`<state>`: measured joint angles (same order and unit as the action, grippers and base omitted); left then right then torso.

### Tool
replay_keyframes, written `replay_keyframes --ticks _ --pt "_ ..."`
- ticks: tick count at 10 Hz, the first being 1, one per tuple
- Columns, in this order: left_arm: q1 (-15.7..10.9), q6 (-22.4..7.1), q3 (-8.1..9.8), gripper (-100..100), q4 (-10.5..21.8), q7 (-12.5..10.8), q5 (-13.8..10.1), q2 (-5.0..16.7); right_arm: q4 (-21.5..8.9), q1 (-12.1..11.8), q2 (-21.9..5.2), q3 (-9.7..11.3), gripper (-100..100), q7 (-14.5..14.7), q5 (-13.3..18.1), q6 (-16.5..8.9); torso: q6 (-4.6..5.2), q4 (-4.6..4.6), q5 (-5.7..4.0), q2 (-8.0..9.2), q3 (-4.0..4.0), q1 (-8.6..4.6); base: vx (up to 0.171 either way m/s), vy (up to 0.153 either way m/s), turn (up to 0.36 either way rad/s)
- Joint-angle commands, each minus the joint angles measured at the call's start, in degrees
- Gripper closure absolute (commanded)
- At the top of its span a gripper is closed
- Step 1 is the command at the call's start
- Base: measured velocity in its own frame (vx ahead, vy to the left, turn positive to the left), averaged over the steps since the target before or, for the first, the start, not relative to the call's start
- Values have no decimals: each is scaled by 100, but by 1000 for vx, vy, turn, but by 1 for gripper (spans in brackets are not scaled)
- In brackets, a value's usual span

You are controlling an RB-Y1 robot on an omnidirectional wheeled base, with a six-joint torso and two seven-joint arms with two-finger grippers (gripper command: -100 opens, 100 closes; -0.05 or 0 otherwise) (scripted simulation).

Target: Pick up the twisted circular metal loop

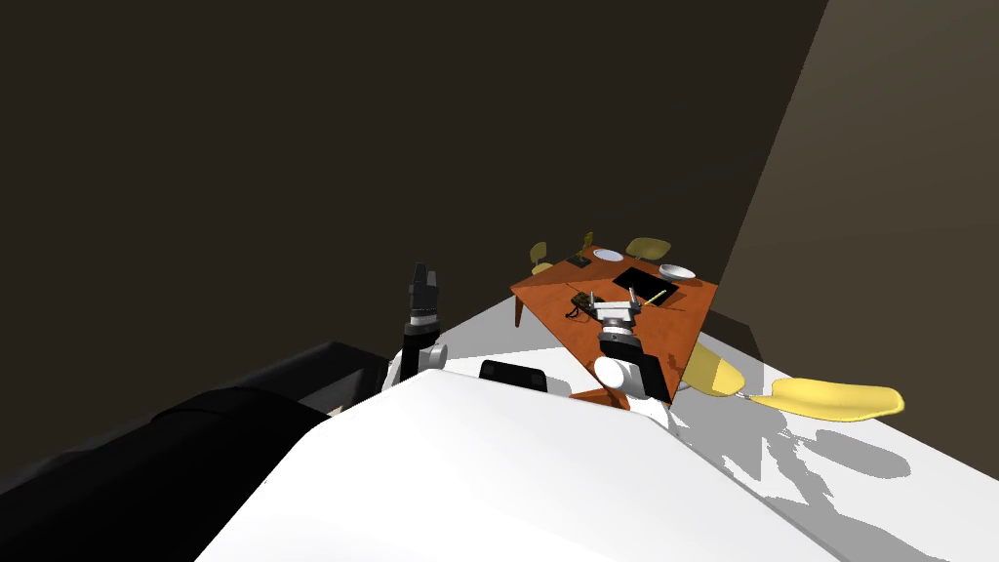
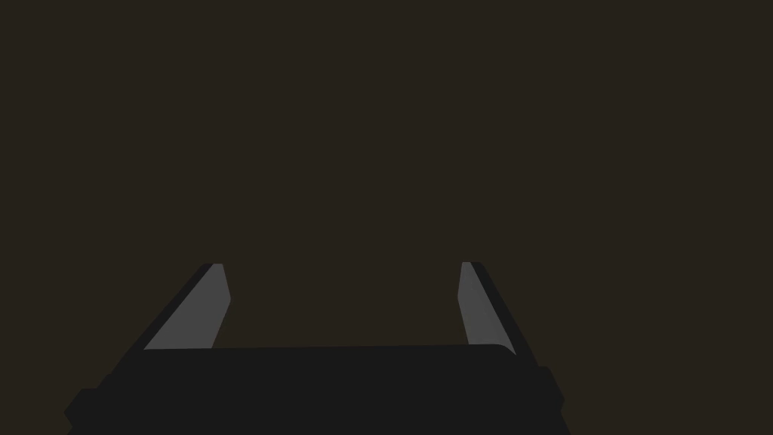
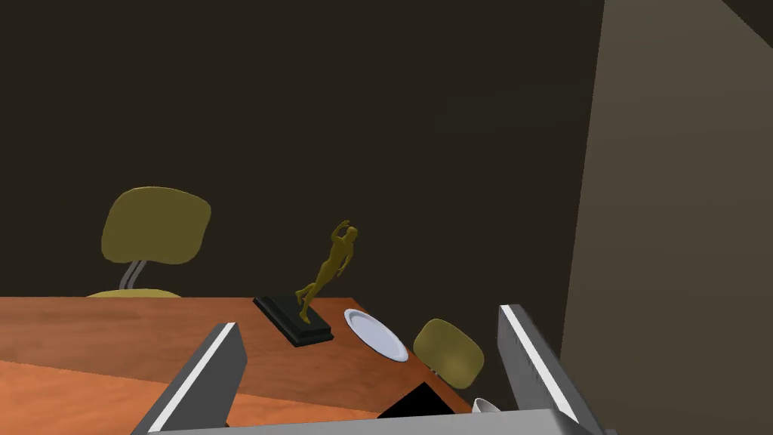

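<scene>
Two grippers show in the head view. The left gripper [image 1: 423,275] is raised against a dark wall, well apart from the orange-brown tabletop [image 1: 673,317]. The right gripper [image 1: 616,306] hangs over the near part of that tabletop. Just beside it, on its left, lies the loop [image 1: 576,304], a small dark tangle (its shape is too small to read). Farther along the tabletop sit a black mat [image 1: 644,285], a white bowl [image 1: 676,271], a white plate [image 1: 607,255] and a gold figure [image 1: 586,244]. Yellow chairs [image 1: 839,398] stand around the tabletop.

From the left wrist, the left gripper [image 2: 343,302] has its jaws released and spread, nothing between them, before a flat dark surface.

From the right wrist, the right gripper [image 3: 377,362] also has its jaws released and wide apart, holding nothing, above the tabletop [image 3: 113,332]. Beyond them the gold figure [image 3: 332,264] stands on a black base, with the plate [image 3: 375,334] just beside that base. A corner of the mat [image 3: 415,404] shows between the jaws.
</scene>
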<state>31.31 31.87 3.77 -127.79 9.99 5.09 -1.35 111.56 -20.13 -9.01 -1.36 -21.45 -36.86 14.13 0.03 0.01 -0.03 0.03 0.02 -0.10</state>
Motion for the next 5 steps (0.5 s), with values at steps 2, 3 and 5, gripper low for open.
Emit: replay_keyframes --ticks 2,3,5 --pt "-1 0 0 0 0 0 0 0 -217 74 -63 -60 -100 -220 -443 -152 -3 0 0 1 0 -1 -23 -24 122" --pt "0 0 0 0 0 0 0 0 -431 137 -131 -118 -100 -444 -613 -298 -1 0 -1 1 0 -3 -33 -39 192" --pt "0 0 0 0 0 0 0 0 -431 137 -131 -118 -100 -444 -873 -298 1 0 -2 2 1 -8 -17 -28 17"
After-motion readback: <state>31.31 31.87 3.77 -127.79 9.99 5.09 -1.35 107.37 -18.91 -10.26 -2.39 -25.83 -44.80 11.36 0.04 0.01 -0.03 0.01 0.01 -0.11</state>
